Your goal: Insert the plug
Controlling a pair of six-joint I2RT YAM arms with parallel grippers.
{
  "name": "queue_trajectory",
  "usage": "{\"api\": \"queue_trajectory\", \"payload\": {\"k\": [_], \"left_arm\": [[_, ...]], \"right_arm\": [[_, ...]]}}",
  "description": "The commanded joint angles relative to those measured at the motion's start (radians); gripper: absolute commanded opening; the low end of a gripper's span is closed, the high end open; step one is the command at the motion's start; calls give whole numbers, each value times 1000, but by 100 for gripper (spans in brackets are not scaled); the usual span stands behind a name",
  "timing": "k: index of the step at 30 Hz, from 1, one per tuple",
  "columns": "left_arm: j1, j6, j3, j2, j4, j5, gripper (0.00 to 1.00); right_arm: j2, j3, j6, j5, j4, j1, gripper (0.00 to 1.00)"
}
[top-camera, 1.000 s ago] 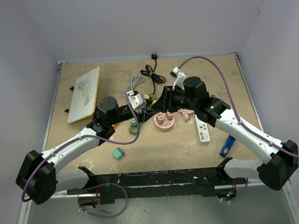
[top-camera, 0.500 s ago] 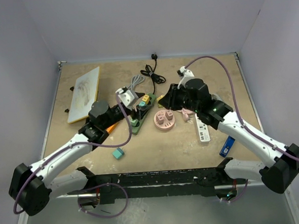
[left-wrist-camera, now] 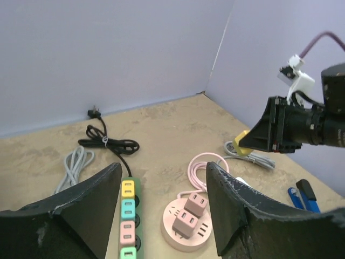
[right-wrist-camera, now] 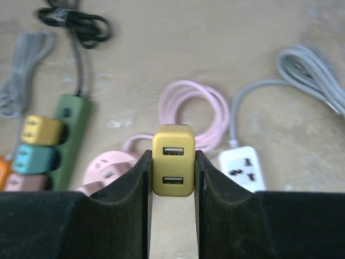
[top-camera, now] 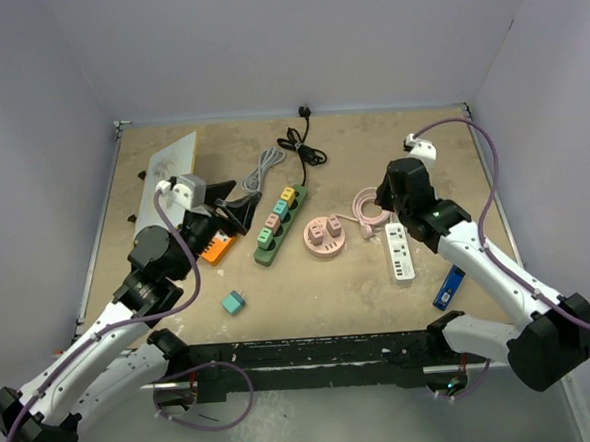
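My right gripper (right-wrist-camera: 173, 154) is shut on a yellow two-port USB plug (right-wrist-camera: 173, 168) and holds it above the table, over the pink coiled cable (right-wrist-camera: 200, 110). In the top view this gripper (top-camera: 390, 197) is right of the round pink socket hub (top-camera: 327, 247), which carries two pink plugs. The green power strip (top-camera: 264, 253) lies left of the hub with several coloured plugs in it. My left gripper (top-camera: 236, 206) is open and empty, left of the strip. From the left wrist view (left-wrist-camera: 164, 172) it looks over the strip (left-wrist-camera: 137, 186) and hub (left-wrist-camera: 172, 240).
A white power strip (top-camera: 400, 252) lies right of the hub. An orange block (top-camera: 215, 248), a teal plug (top-camera: 233, 303) and a blue object (top-camera: 448, 288) lie on the table. A white board (top-camera: 169, 185), a grey cable (top-camera: 264, 168) and a black cable (top-camera: 303, 145) are at the back.
Both arms have drawn back from the green strip in the middle. The left arm went back and left with open jaws. The right arm went right.
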Motion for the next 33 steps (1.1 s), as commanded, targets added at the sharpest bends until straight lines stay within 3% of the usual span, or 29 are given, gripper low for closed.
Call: {"api": "queue_trajectory", "payload": {"k": [1, 12, 16, 21, 33], "left_arm": [[-2, -143, -33, -85, -110, -143, 62], [-2, -129, -60, -107, -165, -135, 63], [-1, -119, -59, -87, -162, -95, 63], [-2, -124, -67, -72, -135, -66, 63], [-2, -119, -68, -50, -128, -50, 63]], "right_arm": [[-11, -69, 67, 60, -55, -100, 0], [60, -219, 150, -24, -21, -262, 0], [114, -195, 294, 84, -146, -266, 0], [151, -199, 316, 128, -183, -266, 0], [97, -237, 223, -296, -45, -265, 0]]}}
